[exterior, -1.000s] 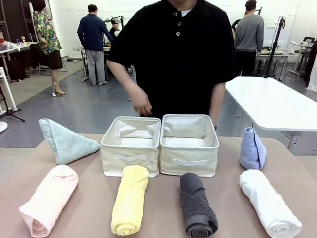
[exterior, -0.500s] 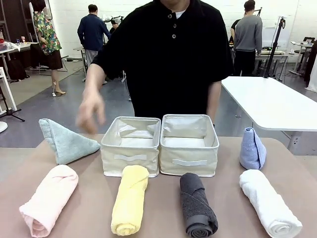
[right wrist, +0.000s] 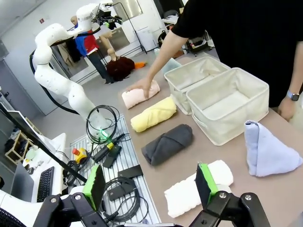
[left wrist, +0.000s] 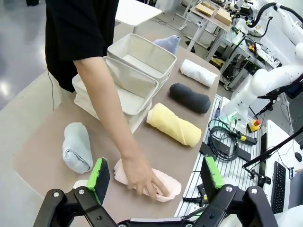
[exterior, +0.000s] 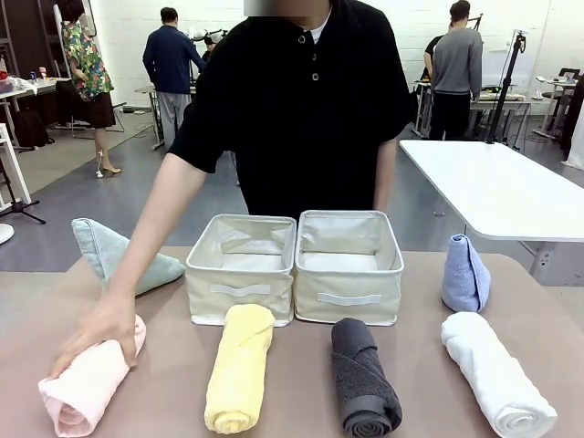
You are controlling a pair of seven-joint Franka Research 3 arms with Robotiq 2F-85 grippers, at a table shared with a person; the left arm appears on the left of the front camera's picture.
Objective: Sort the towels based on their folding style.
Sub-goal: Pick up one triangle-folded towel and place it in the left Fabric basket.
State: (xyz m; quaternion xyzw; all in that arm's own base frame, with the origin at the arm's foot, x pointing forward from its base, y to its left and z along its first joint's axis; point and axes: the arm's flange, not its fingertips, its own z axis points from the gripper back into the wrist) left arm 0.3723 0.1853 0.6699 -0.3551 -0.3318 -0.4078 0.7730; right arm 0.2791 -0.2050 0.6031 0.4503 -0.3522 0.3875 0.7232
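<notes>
Down on the pink roll goes the person's hand (exterior: pixel 96 333), palm flat, fingers draped over the towel's far end; whether it has actually closed on it, I can't tell. That pink towel (exterior: pixel 82 388) lies at eight o'clock on the table (exterior: pixel 301 383), and it's the first piece touched, so the sorting looks to be starting with the rolled ones. A moment ago that hand was blurred in mid-air up by the green cone (exterior: pixel 91 242) at ten o'clock, and before that it hung over the two bins (exterior: pixel 239 290) in the middle. Now the arm stretches right across the cone. Nothing else has budged: yellow roll (exterior: pixel 239 379) and dark grey roll (exterior: pixel 363 379) around six o'clock, white roll (exterior: pixel 497 374) at four, blue cone (exterior: pixel 465 274) at two, and both bins bare inside. The left gripper (left wrist: pixel 155 172) hangs spread wide above the hand and the right gripper (right wrist: pixel 149 183) spreads wide over its end, both carrying nothing.
</notes>
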